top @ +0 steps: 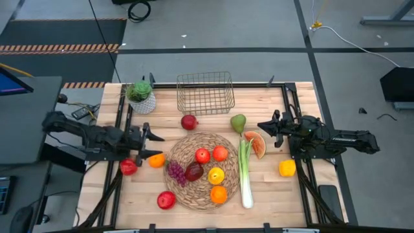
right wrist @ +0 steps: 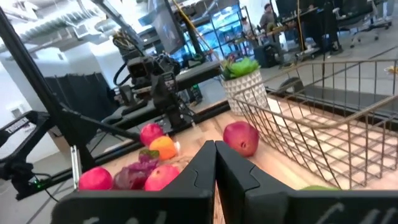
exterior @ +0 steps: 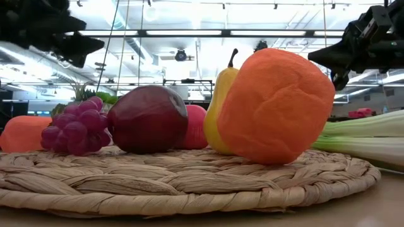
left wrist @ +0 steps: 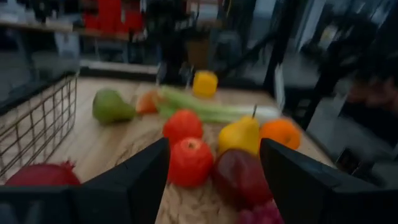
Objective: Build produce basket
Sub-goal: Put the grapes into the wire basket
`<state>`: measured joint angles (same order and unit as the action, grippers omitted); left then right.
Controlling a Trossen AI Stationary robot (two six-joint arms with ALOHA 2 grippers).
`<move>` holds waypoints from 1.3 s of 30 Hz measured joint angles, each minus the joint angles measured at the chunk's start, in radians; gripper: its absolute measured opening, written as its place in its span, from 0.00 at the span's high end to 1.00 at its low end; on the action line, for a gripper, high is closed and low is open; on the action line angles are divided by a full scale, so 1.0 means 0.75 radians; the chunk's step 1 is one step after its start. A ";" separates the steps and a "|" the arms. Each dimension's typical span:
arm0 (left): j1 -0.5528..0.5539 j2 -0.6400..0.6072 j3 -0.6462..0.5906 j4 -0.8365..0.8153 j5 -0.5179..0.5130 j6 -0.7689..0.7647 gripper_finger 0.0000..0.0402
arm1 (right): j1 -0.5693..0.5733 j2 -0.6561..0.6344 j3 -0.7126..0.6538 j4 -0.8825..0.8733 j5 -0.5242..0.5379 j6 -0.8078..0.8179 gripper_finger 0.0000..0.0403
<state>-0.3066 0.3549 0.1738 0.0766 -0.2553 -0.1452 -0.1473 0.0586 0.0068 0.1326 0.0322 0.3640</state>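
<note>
Showing no readable writing: left gripper (top: pixel 154 145) jaws apart, right gripper (top: pixel 261 127) together.

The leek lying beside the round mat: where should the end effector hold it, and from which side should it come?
Probably from above, at the pale stalk of the leek, fingers closing across its width. It lies flat and long on the table, so no end is raised. On this half, the side away from the woven mat is bare; higher up, the watermelon slice crowds it.

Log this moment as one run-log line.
basket: empty | produce: on mat and table | left tool: open, beside orange, holding nothing | right tool: shut, above watermelon slice
</note>
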 joint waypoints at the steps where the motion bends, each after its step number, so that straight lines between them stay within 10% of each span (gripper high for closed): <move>1: -0.001 0.063 0.049 -0.045 -0.008 -0.001 0.37 | 0.000 0.000 0.000 0.008 0.001 0.000 0.97; 11: 0.000 0.666 0.426 -0.684 0.026 -0.070 0.39 | 0.000 0.000 0.000 0.041 0.000 0.003 0.97; 27: -0.001 0.862 0.432 -0.462 0.403 0.036 0.39 | 0.000 0.000 0.000 0.029 -0.069 0.035 0.97; 39: -0.009 1.113 0.433 -0.262 0.413 0.088 0.39 | 0.000 0.001 0.000 0.012 -0.068 0.034 0.97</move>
<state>-0.3131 1.1893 0.4984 -0.1202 0.0544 -0.0795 -0.1471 0.0589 0.0071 0.1417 -0.0191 0.3897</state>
